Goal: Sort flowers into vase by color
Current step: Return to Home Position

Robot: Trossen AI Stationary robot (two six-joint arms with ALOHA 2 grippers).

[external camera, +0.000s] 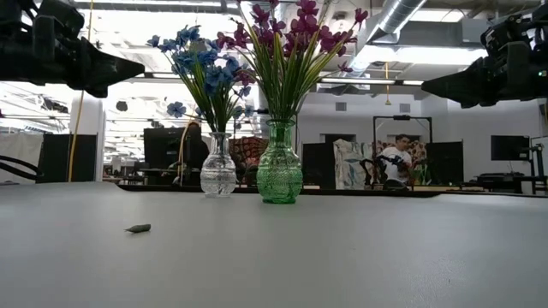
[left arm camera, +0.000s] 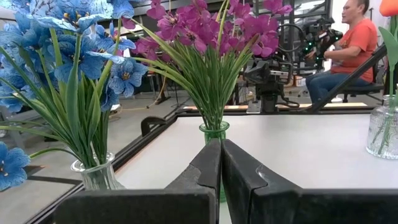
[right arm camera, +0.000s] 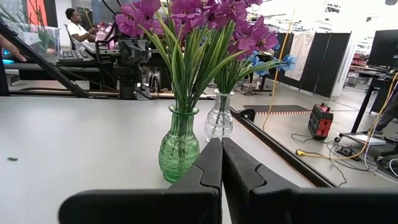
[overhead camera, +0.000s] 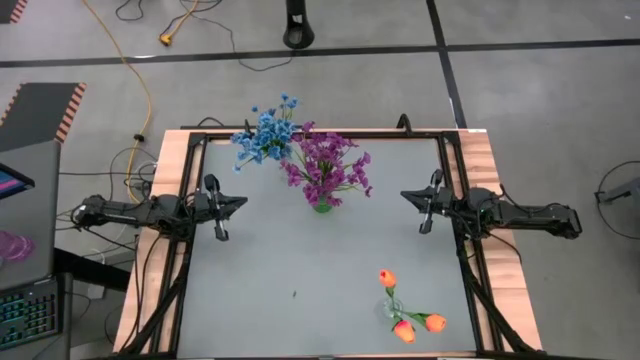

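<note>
Blue flowers [overhead camera: 265, 135] stand in a clear vase [external camera: 217, 171] at the table's far edge. Purple-magenta flowers [overhead camera: 325, 168] stand in a green vase [external camera: 279, 168] just beside it, nearer the middle. Orange-red tulip buds [overhead camera: 405, 310] stand in another clear vase [left arm camera: 382, 127] at the near right. My left gripper [overhead camera: 240, 202] hovers shut at the table's left side, pointing level toward the middle. At the right side my right gripper [overhead camera: 405, 195] hovers shut, facing it. Both are empty and well clear of the vases.
A small dark scrap [overhead camera: 293, 294] lies on the grey tabletop, near the middle front. Black frame rails [overhead camera: 455, 180] run along the table's sides and far edge. People sit at desks in the room beyond.
</note>
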